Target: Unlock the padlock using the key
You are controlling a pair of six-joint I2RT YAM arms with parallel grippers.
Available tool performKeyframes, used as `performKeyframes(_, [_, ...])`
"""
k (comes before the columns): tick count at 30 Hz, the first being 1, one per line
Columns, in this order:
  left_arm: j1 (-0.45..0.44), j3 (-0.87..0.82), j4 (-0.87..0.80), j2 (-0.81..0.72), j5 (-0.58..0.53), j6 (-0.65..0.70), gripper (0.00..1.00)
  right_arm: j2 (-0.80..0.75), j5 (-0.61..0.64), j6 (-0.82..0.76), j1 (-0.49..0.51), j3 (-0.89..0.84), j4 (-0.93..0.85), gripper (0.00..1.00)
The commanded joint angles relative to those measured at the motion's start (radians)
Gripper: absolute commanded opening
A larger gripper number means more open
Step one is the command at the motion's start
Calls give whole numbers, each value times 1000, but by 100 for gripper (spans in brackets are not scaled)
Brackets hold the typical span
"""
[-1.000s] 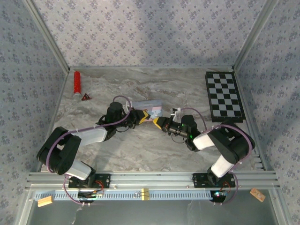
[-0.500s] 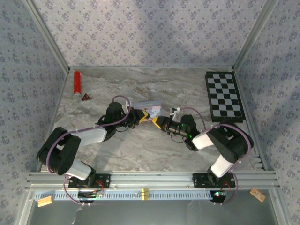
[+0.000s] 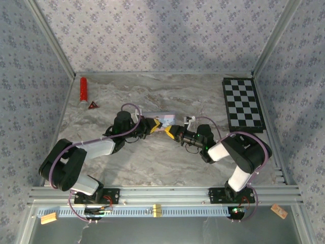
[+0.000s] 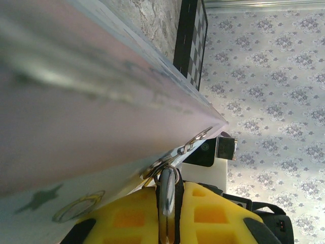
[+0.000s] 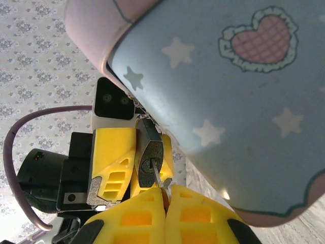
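Padlock (image 5: 148, 156) is pinched in my left gripper (image 4: 167, 206), yellow ribbed pads closed on its dark, blocky metal body, just beside the glossy pastel tin (image 5: 244, 101) at mid-tabletop (image 3: 152, 162). On the right, my right gripper (image 5: 165, 203) is squeezed tight on the key (image 5: 157, 179), a thin dull sliver with its tip at the keyhole. My worry is that the smooth metal swivels in the pads, or that an off-axis twist bends the key.

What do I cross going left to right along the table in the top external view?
red tube → red triangle → left gripper → right gripper → checkerboard mat
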Motion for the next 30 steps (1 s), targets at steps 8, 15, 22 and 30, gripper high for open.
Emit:
performKeyframes(8, [-8,12,119,-42,58,19,0,22,-11,26,1,37,51,0])
performKeyframes(15, [-16,19,111,-36,64,30,0,34,-16,35,6,50,50,0])
performKeyframes(22, [-17,16,126,-23,85,56,0,34,-28,46,-4,57,50,0])
performKeyframes(30, [-16,13,157,-13,125,80,0,39,-68,49,-38,61,51,0])
